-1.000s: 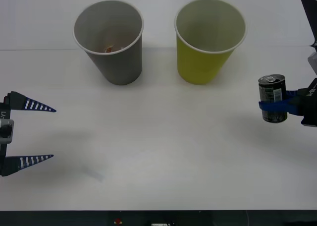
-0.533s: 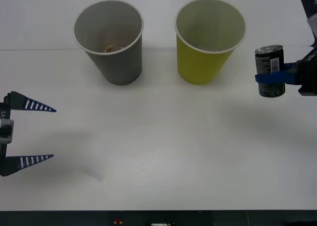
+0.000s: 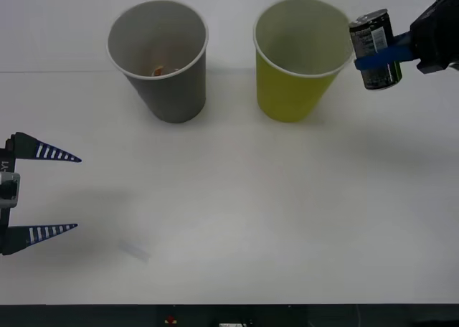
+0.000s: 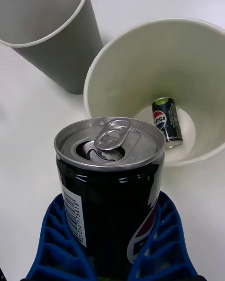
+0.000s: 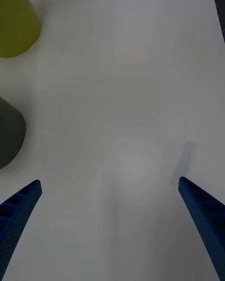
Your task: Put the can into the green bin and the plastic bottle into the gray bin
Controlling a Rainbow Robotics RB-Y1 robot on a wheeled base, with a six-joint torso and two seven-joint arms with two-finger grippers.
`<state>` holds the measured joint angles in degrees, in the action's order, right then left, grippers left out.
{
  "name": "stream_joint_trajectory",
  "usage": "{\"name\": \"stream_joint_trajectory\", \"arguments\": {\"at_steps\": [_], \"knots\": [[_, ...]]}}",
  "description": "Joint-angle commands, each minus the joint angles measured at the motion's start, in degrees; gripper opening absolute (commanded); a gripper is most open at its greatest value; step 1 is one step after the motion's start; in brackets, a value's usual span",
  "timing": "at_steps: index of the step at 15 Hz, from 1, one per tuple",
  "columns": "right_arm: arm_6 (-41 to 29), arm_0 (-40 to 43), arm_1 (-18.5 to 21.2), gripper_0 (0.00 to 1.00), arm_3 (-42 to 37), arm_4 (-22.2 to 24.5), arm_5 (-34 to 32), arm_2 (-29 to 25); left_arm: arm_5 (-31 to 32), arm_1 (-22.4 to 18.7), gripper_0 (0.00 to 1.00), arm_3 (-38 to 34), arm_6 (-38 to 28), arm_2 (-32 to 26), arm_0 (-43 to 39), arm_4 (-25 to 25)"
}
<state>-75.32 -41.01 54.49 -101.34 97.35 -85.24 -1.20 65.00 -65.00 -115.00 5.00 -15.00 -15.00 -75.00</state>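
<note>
Can [image 3: 375, 49] is up in the air, clamped in the right gripper [image 3: 384, 54], just beside the green bin's [image 3: 301, 90] right rim and higher than it, tilted slightly. Not over the opening yet, by the look of the front view. Blue fingers [image 4: 56, 243] pinch the can's lower body from both sides; top with pull-tab is uppermost, and the tab opening looks dark, maybe already opened, can't be sure.

Handling, my guess: small thin metal can, stiff but dentable, light if empty, smooth printed wall so a bit slippery. A mid-to-low body grip across the round wall, as now, seems right; squeeze too hard and it could crumple.

Writing: barcode with digits runs up the can's side, small but mostly readable. A partial red-white-blue logo shows lower on the label. A second can [image 4: 166, 122] lies at the bottom of the green bin, with "PEPSI" readable on its dark label.

Gray bin [image 3: 161, 69] stands left of the green one, near but not touching, with something small and orange-ish inside, unclear what. Left gripper [image 3: 50, 192] is parked above the table's [image 3: 237, 198] left edge, fingers spread, holding nothing.
</note>
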Motion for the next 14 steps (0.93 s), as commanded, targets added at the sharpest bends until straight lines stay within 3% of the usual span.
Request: {"name": "stream_joint_trajectory", "arguments": {"at_steps": [1,8,12,14], "knots": [[0.0,-8.7,-0.9,0.0,7.5,3.0,0.0,6.6,0.0,0.0,1.0,0.0,0.0,0.0,0.0,0.0],[0.1,-21.1,-10.5,0.0,21.4,15.7,1.3,13.3,0.0,0.0,1.0,0.0,0.0,0.0,0.0,0.0],[0.4,-23.9,-12.7,0.02,25.5,18.5,2.8,15.3,0.0,0.0,1.0,0.0,0.0,0.0,0.0,0.0],[1.9,-24.0,-12.8,0.32,25.6,18.3,2.8,15.3,0.0,0.0,1.0,0.0,0.0,0.0,0.0,0.0]]}}
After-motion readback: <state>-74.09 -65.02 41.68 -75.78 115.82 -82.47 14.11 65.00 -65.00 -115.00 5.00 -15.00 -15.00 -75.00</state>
